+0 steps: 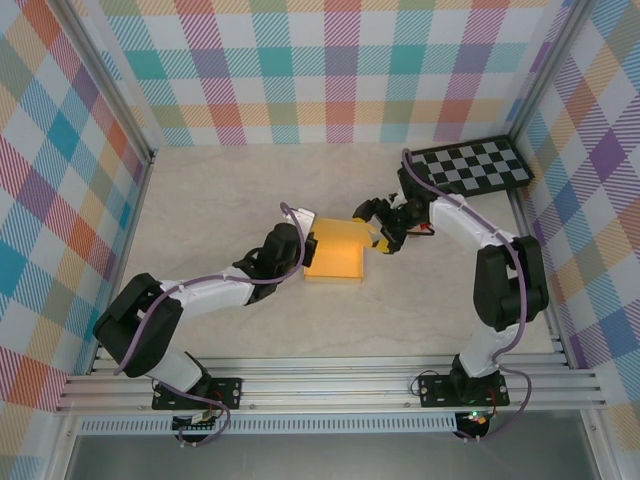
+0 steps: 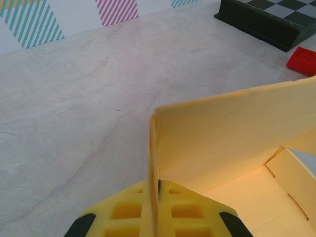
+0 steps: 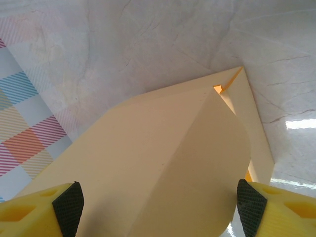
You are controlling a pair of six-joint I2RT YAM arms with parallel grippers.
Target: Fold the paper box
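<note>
The paper box [image 1: 336,251] is tan-yellow card, partly raised, lying mid-table. My left gripper [image 1: 306,253] is shut on its left wall; in the left wrist view the thin upright wall [image 2: 153,163] is pinched between the yellow fingers [image 2: 190,212], and a long panel [image 2: 232,128] leans over the box floor. My right gripper [image 1: 376,228] hangs open over the box's right end. In the right wrist view a rounded flap [image 3: 173,158] lies between the two wide-apart black pads [image 3: 68,207], and I see no contact with either.
A black-and-grey checkerboard [image 1: 475,165] lies at the back right corner. A small red block [image 2: 302,60] sits near it, beyond the box. Plaid walls close three sides, and a metal rail [image 1: 330,385] runs along the near edge.
</note>
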